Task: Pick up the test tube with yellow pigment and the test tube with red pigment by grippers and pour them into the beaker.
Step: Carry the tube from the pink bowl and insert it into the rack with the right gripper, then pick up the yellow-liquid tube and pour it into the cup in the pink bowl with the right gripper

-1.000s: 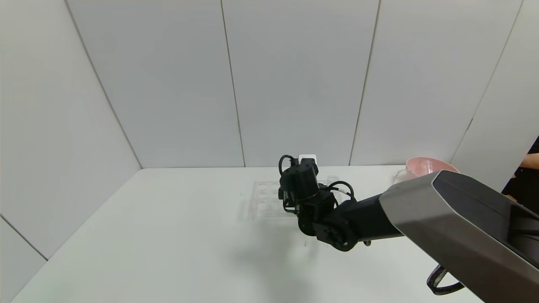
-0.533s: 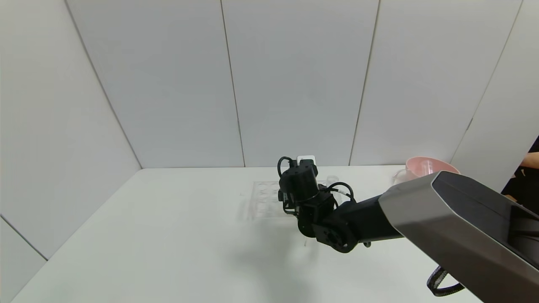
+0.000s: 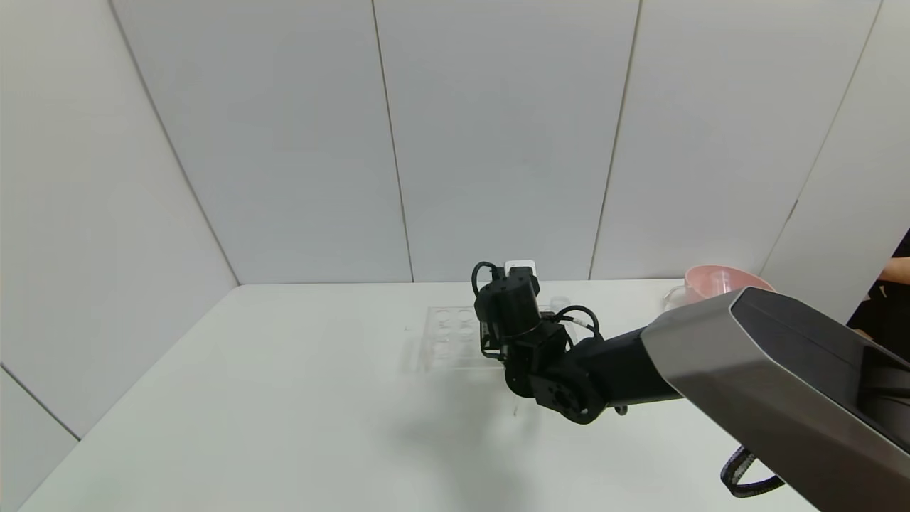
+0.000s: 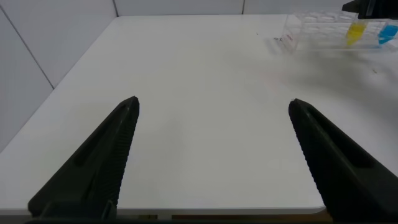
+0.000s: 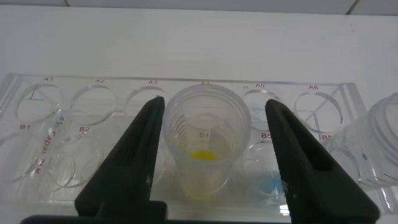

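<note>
step: grasp of test tube with yellow pigment (image 5: 203, 148), upright in clear rack (image 5: 186, 93), frame centre. right gripper (image 5: 211, 155) released, fingers flanking tube, not touching. left gripper (image 4: 211, 155) released, idle over bench (image 4: 199, 93). next: clench, lift straight. beaker not identifiable.

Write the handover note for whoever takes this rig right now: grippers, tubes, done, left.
Right gripper: open, fingers either side of the yellow tube, which stands in the clear rack; not gripped yet.
Left gripper: open, empty, hovering over bare table, away from the rack.
A blue tube stands next to the yellow one. Red tube and beaker not clearly visible.
Done: nothing poured.
Left: grip, lift and pour yellow, then red.
</note>
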